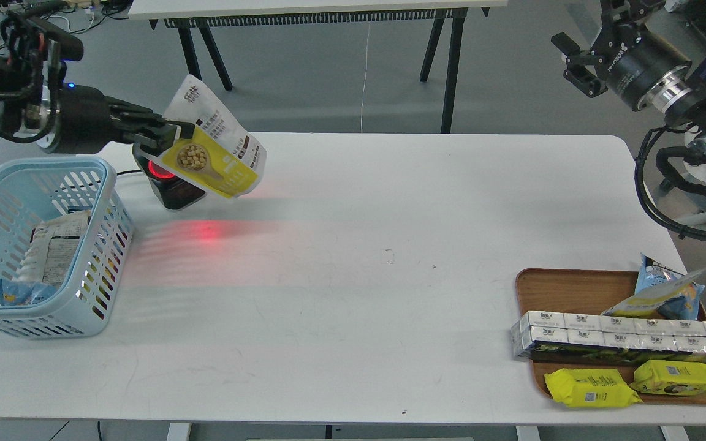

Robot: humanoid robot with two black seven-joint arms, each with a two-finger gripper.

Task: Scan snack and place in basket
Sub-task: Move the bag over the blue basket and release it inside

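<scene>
The snack pouch (215,150), yellow and white-grey with a picture of beige balls, hangs tilted in the air at the back left of the table. My left gripper (166,136) is shut on its left edge. The pouch is in front of and partly over a black scanner (169,184) with a red light. The light blue basket (92,257) stands at the left edge, below and left of the pouch, with packets inside. My right gripper (576,64) is raised high at the far right, off the table, fingers apart and empty.
A brown wooden tray (573,288) at the front right holds a row of small cartons (622,340), two flat yellow packs (592,389) and a blue-and-yellow bag (665,294). A red glow (206,231) lies on the white table (390,245). A second table's legs stand behind.
</scene>
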